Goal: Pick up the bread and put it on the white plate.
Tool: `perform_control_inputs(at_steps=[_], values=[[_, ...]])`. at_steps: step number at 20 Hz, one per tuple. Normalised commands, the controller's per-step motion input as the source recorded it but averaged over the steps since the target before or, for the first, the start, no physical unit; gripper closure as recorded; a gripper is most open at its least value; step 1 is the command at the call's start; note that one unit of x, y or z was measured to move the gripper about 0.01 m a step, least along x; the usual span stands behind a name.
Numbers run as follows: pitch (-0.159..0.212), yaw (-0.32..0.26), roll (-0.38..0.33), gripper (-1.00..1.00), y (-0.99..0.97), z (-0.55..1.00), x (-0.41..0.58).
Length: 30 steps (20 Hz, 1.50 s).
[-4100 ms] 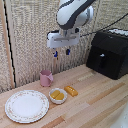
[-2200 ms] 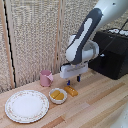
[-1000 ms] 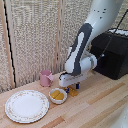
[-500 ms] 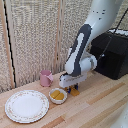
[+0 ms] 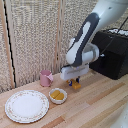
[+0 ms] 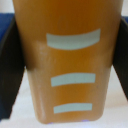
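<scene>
I had the claw (image 5: 75, 81) low over the desk (image 5: 100, 107), with the bread (image 5: 76, 85) sitting between its dark fingers (image 5: 70, 81). By my reading the approach was finished and the grasp was made. In the wrist view the bread (image 6: 69, 60) filled nearly the whole picture, with a dark finger (image 6: 11, 75) close on either flank and the pads pressing on it. The bread looked to be lifted a little off the desk, though the exterior view was too coarse for me to be sure.

What remained, as I judged it, was the rest of the lift, the carry toward the exterior view's left, and the setting down. The white plate (image 5: 12, 114) lay well apart from the claw, with a small white bowl (image 5: 51, 98) of yellow pieces between them and a pink cup (image 5: 46, 77) behind.

The bread itself was an oblong orange-brown piece, smooth and slightly glossy, marked with three pale bars across its upper face.
</scene>
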Motion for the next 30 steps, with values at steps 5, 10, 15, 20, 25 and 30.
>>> perform_control_inputs(at_steps=[5, 10, 15, 20, 25, 30], values=[[0.099, 0.0, 0.011, 1.0, 0.36, 0.93, 0.287], [0.12, 0.0, 0.086, 1.0, 0.69, 0.68, 0.251], [0.109, 0.0, 0.067, 1.0, 0.86, 0.52, 0.191], [0.078, 0.0, 0.017, 1.0, 0.93, 0.25, 0.267], [0.027, 0.0, 0.001, 1.0, 0.95, 0.02, 0.269], [0.001, 0.015, 0.0, 1.0, 0.99, -0.16, 0.244]])
